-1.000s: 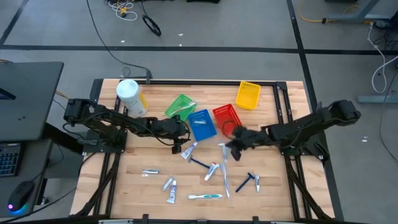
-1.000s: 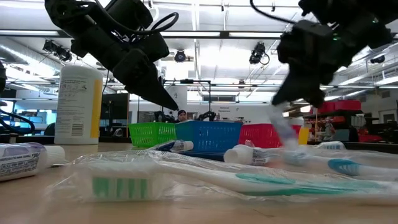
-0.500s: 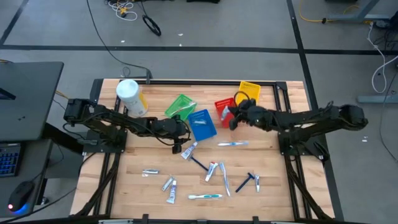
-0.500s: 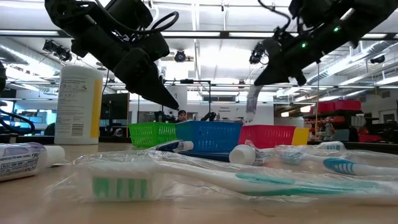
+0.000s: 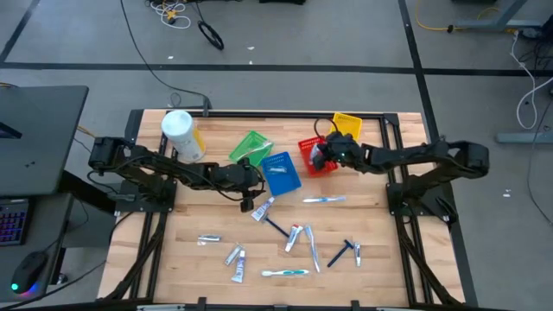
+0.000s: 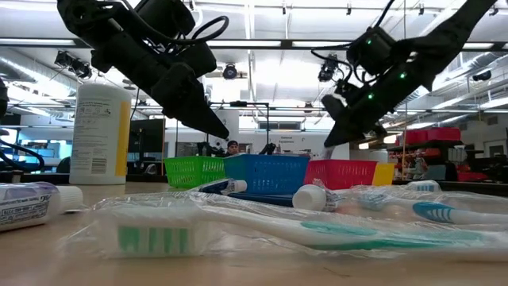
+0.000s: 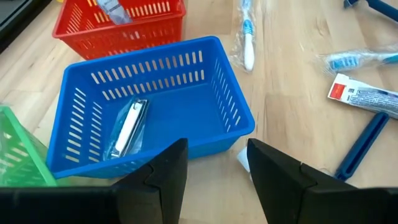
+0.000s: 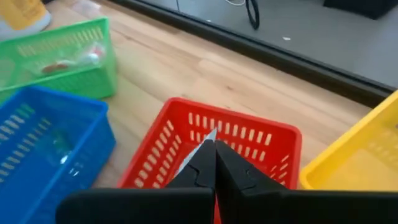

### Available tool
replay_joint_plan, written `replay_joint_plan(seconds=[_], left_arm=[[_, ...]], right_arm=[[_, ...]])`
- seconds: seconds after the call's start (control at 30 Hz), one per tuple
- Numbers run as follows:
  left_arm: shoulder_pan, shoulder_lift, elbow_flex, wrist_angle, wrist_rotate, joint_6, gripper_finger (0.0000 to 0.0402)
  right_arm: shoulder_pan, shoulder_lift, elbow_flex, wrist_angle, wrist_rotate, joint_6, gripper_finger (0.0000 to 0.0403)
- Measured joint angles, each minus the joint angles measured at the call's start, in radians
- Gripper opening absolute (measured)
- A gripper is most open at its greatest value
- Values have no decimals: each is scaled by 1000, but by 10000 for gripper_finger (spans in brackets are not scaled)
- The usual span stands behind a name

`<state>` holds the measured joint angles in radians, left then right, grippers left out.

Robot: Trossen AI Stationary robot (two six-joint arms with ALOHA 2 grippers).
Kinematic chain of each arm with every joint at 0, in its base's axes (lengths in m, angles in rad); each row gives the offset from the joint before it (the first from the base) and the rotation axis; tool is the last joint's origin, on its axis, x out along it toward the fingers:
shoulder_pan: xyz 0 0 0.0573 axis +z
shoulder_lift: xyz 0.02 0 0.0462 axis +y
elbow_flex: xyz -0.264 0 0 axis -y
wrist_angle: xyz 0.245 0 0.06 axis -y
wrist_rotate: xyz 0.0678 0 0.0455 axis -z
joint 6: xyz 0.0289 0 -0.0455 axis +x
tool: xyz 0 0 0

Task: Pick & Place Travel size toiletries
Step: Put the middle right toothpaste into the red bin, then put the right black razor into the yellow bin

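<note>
Since a second ago the right gripper [image 5: 318, 158] has swung away from the loose toiletries at table centre and reached the red basket [image 5: 304, 147], while the left arm has not shifted.

High view: the right gripper hangs over the red basket at about 1 o'clock from table centre. A wrapped toothbrush [image 5: 325, 199] lies on the bare wood toward 6 o'clock from that basket. More tubes, razors and brushes lie scattered toward 6 o'clock — most of the sorting is, I judge, not yet done. The left gripper [image 5: 251, 200] waits beside the blue basket [image 5: 285, 182].

Low view: the right gripper [image 6: 333, 135] is poised above the red basket's rim [image 6: 341, 170], with a pale sliver showing under its tip.

Left wrist view: the left fingers [image 7: 168, 171] stand well apart, holding nothing; one silvery packet [image 7: 127, 127] lies inside the blue basket.

Right wrist view: the right fingers [image 8: 205, 163] are pressed together on a thin pale item [image 8: 198, 151] — too slim to identify — directly above the red basket [image 8: 205, 127]. A release here looks like the next step.
</note>
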<state>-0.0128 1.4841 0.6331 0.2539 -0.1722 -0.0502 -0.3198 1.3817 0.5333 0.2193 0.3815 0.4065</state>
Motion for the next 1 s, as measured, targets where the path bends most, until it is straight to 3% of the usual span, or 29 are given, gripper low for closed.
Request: replay_joint_plan(seconds=[0.23, 0.47, 0.6, 0.8, 1.0], left_arm=[[0, 0, 0, 0, 0, -2, 176], [0, 0, 0, -1, 0, -10, 176], [0, 0, 0, -1, 0, -14, 176], [0, 0, 0, -1, 0, -16, 176], [4, 0, 0, 7, 0, -4, 176]], right_arm=[[-38, 38, 0, 8, -147, -60, 41], [-60, 30, 0, 34, -98, -85, 115], [-55, -23, 0, 21, -155, -74, 140], [21, -132, 0, -81, -371, -130, 146], [194, -202, 0, -146, -783, -138, 146]])
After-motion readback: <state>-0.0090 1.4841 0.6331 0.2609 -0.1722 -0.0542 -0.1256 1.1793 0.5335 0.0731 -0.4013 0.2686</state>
